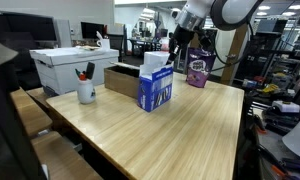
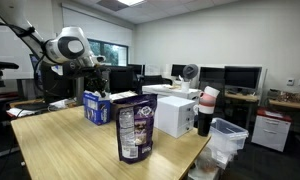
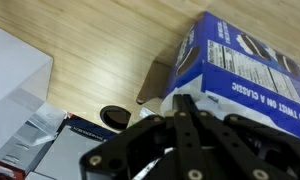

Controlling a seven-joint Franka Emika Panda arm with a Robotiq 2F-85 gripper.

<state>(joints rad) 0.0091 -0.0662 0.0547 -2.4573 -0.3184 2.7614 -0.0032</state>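
So the gripper (image 1: 177, 47) has its fingers pinched fully together with nothing in them, hanging close above the top of the blue box (image 1: 156, 90), which stands upright on the wooden table (image 1: 180, 135) near a purple bag (image 1: 197, 72).

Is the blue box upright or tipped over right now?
Upright. In both exterior views the blue box stands on its base on the table, sides vertical.
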